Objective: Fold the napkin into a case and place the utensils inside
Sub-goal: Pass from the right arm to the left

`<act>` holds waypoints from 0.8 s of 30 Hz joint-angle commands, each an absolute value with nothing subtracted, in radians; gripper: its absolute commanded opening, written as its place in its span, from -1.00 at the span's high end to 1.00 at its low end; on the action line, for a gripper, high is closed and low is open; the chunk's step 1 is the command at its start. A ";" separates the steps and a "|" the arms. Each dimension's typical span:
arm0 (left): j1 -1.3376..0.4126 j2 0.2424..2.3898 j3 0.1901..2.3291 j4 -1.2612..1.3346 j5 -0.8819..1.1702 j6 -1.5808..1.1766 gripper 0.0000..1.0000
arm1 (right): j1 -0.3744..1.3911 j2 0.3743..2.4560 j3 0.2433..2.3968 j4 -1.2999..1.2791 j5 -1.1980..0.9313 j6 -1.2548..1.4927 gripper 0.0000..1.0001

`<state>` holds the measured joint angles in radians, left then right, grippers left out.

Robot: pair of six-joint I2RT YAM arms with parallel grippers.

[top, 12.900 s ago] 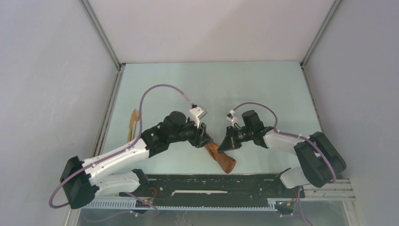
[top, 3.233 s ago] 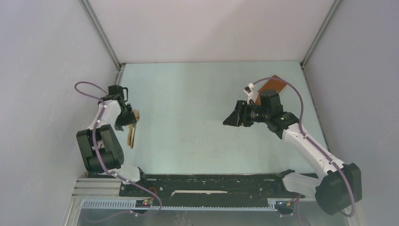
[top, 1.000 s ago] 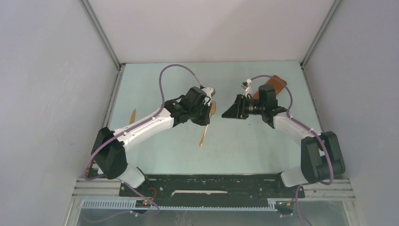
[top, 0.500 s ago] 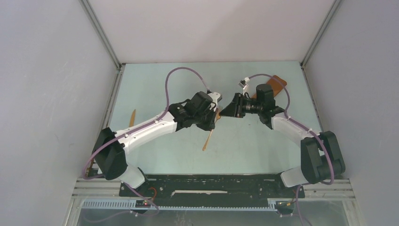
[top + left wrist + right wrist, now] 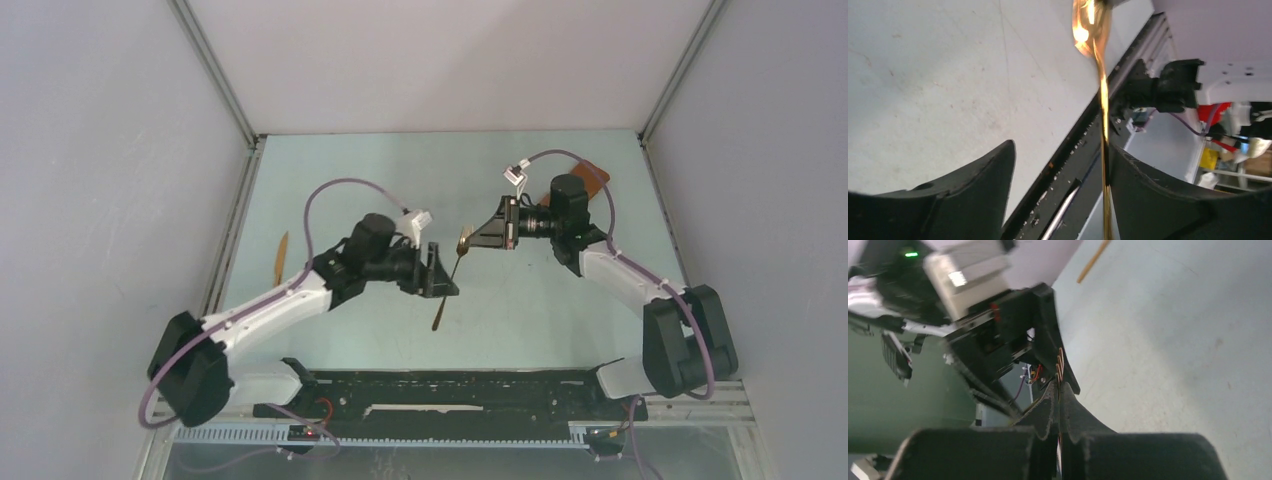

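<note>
Clamping one utensil (image 5: 443, 308), the right tool (image 5: 468, 240) hovers; a second utensil (image 5: 280, 262) lies leftward.

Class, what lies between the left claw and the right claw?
A gold-coloured utensil. The right claw pinches one end, and the shaft runs between the fingers of the open left claw. The top and left wrist views show it.
</note>
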<state>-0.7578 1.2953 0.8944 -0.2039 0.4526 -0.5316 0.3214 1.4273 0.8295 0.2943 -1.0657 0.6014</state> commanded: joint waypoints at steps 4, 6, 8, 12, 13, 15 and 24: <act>-0.718 1.100 0.602 0.390 0.731 -0.864 -0.19 | 0.341 1.302 0.840 0.501 -1.212 0.603 1.00; -0.717 1.086 0.575 0.448 0.732 -0.896 -0.07 | 0.353 1.290 0.841 0.504 -1.207 0.600 1.00; -0.717 1.081 0.566 0.499 0.738 -0.923 0.29 | 0.369 1.286 0.841 0.505 -1.200 0.596 1.00; -0.719 1.017 0.570 0.403 0.627 -0.844 1.00 | 0.379 1.265 0.866 0.340 -1.069 0.580 0.60; -0.724 0.987 0.578 0.322 0.552 -0.783 1.00 | 0.380 1.246 0.894 0.182 -0.953 0.575 0.40; -0.759 0.939 0.622 0.118 0.346 -0.640 1.00 | 0.391 1.190 0.922 -0.143 -0.570 0.707 -0.09; -0.840 0.982 0.733 -0.097 0.074 -0.476 1.00 | 0.587 1.152 1.004 -0.314 -0.330 0.864 -0.04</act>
